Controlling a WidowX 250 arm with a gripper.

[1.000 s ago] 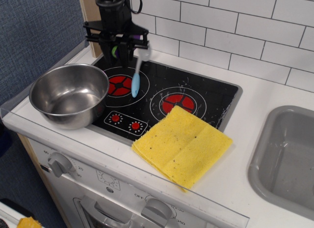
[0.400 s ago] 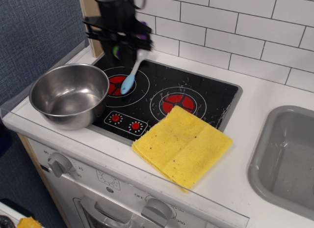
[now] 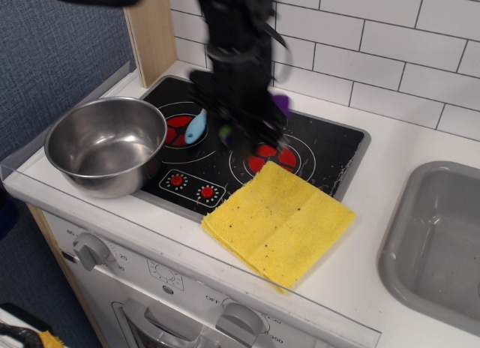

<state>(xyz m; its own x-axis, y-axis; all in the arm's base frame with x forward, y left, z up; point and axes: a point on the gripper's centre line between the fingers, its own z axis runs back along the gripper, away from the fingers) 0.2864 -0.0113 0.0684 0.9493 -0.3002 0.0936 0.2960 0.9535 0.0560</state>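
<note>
My gripper (image 3: pixel 241 121) is a dark, motion-blurred shape hanging low over the middle of the black stovetop (image 3: pixel 322 149), between the two red burners. A spoon (image 3: pixel 196 127) shows its light blue handle over the left burner (image 3: pixel 180 130), just left of the gripper. The spoon's head is hidden behind the gripper, so I cannot tell whether the fingers grip it. Blur hides how the jaws stand.
A steel bowl (image 3: pixel 105 144) sits at the stove's left front corner. A folded yellow cloth (image 3: pixel 279 220) lies on the counter, overlapping the stove's front edge. The right burner (image 3: pixel 271 157) is beside the gripper. A grey sink (image 3: pixel 442 243) is at the right, and a white tile wall stands behind.
The arm has swung fast from the back left of the stove to its middle, forward and to the right. The spoon's blue handle stays over the left burner.
</note>
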